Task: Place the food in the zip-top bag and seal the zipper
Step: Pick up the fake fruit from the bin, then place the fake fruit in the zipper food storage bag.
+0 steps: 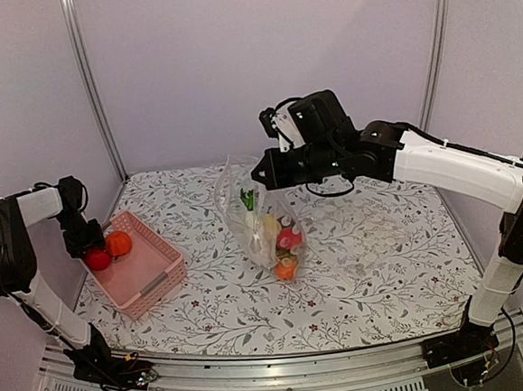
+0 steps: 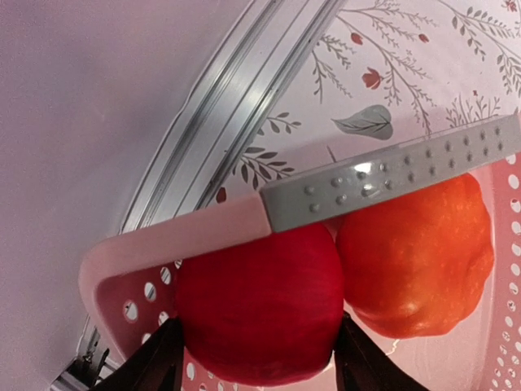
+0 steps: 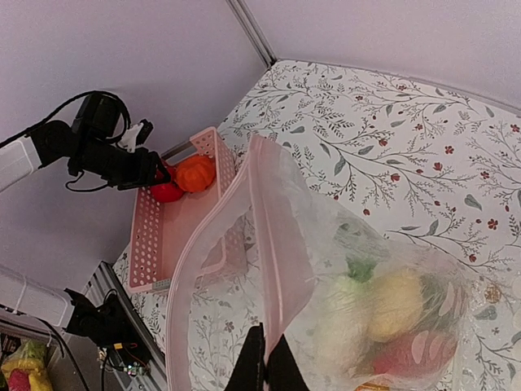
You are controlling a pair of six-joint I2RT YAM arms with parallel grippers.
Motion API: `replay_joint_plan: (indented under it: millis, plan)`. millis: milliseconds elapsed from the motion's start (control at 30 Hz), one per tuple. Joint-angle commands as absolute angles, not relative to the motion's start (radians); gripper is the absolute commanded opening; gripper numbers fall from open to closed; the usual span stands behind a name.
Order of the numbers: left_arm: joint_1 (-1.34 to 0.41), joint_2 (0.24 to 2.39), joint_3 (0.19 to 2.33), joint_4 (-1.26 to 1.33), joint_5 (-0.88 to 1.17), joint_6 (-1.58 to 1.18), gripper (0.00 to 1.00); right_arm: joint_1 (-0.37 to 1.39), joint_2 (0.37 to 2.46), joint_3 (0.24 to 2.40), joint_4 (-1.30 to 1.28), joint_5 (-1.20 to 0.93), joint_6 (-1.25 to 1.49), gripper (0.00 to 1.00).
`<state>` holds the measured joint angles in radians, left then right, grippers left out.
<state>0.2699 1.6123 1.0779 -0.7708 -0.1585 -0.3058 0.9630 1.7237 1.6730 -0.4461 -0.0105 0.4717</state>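
A red fruit and an orange fruit lie side by side in the far corner of the pink basket. My left gripper reaches into that corner, its two dark fingers pressed against both sides of the red fruit. The zip-top bag stands mid-table with its mouth gaping and several food pieces inside, among them yellow, white-and-green, red and orange ones. My right gripper is shut on the zipper at the rim and holds that edge up.
The basket's grey handle crosses just above the two fruits. An aluminium frame rail runs close behind the basket by the left wall. The flowered tablecloth covers the table to the right of the bag.
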Motion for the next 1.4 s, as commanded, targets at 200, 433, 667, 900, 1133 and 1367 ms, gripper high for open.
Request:
replay_joint_plan:
  millis: [200, 433, 667, 900, 1133, 1367]
  plan:
    - [0.276, 1.574, 1.069, -0.783, -0.174, -0.290, 0.56, 0.969, 1.727, 1.653, -0.414, -0.021, 0.484, 0.00]
    - [0.243, 1.436, 1.019, -0.766, -0.139, -0.288, 0.56, 0.969, 1.723, 1.652, -0.413, -0.011, 0.486, 0.00]
    - [0.172, 1.230, 0.944, -0.756, -0.053, -0.368, 0.55, 0.969, 1.708, 1.658, -0.441, -0.005, 0.477, 0.00]
    - [0.125, 1.011, 0.939, -0.760, 0.295, -0.413, 0.55, 0.968, 1.682, 1.655, -0.454, 0.046, 0.460, 0.00]
    - [-0.112, 0.953, 1.052, -0.747, 0.427, -0.434, 0.54, 0.969, 1.680, 1.662, -0.460, 0.056, 0.453, 0.00]
    - [-0.342, 0.964, 1.106, -0.545, 0.505, -0.527, 0.53, 0.969, 1.693, 1.675, -0.465, 0.040, 0.457, 0.00]
